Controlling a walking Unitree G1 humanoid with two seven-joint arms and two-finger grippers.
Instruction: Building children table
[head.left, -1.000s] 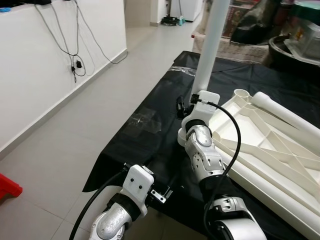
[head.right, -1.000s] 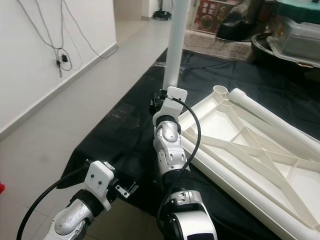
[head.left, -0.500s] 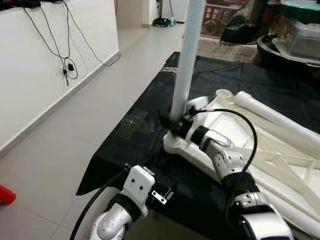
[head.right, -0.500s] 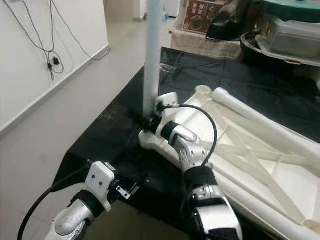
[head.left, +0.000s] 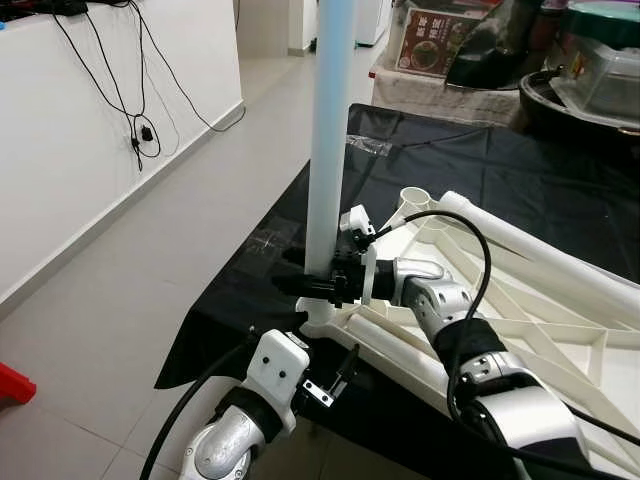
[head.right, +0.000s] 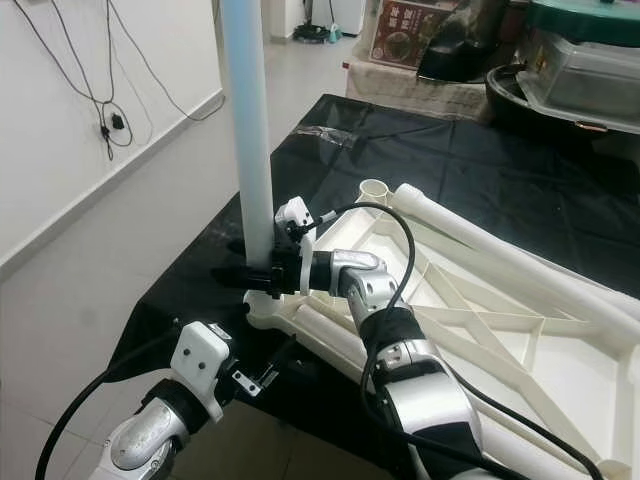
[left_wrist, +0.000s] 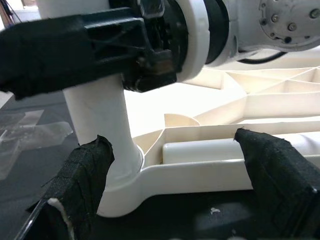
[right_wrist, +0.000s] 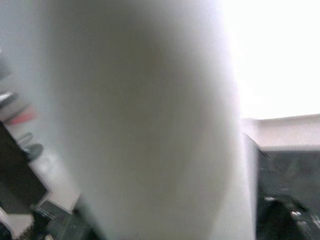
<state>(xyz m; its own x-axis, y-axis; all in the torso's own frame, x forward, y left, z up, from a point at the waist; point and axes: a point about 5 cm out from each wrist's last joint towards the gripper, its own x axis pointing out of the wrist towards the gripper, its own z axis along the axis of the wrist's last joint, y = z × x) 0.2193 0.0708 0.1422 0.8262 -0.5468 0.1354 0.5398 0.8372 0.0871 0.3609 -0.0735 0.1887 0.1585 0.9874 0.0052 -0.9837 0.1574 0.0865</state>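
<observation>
Now upright in the ribbed tabletop's (head.left: 520, 300) corner socket, smooth round leg (head.left: 327, 150) pinched by right claw (head.left: 312, 287).

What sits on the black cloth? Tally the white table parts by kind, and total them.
Upturned tabletop: 1
Upright leg: 1
Legs lying down: 2
Total: 4
</observation>
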